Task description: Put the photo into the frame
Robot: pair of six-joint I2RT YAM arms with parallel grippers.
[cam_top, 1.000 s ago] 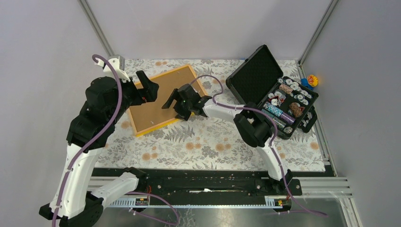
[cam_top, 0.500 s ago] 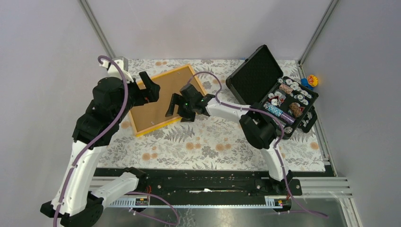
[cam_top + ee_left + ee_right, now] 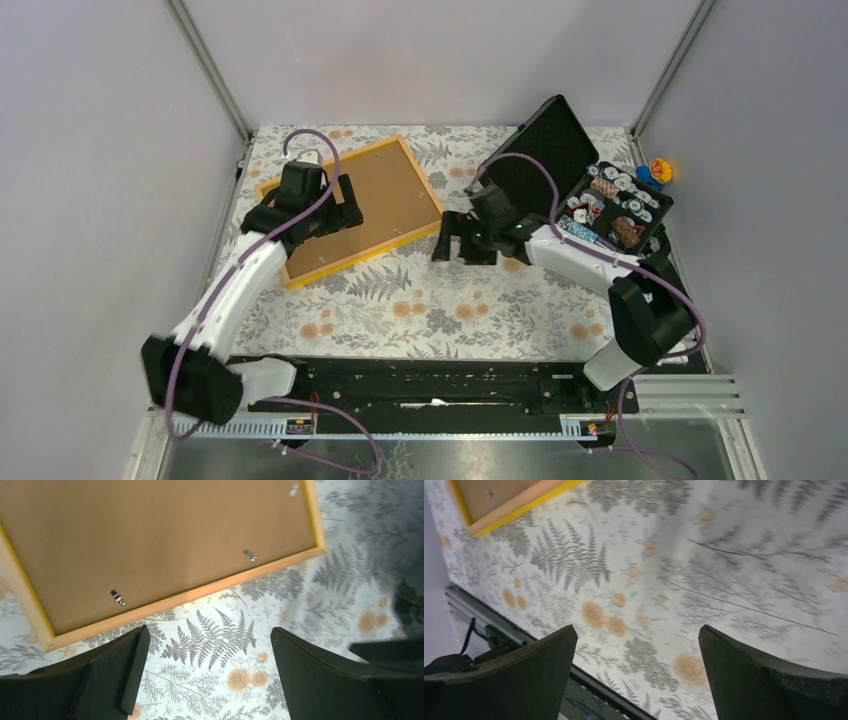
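Fern-and-flower patterned tablecloth (image 3: 430,300), boxed in by plain grey walls (image 3: 450,60).
Thin orange-yellow picture frame (image 3: 370,247) lies back-up at far left; left gripper (image 3: 207,645) and right gripper (image 3: 636,635) hang above the cloth, jaws wide apart, empty.

The left arm reaches to the far left, its left gripper (image 3: 209,632) spread wide and holding nothing. The right arm stretches leftward to the middle, its right gripper (image 3: 638,630) also spread wide and empty.
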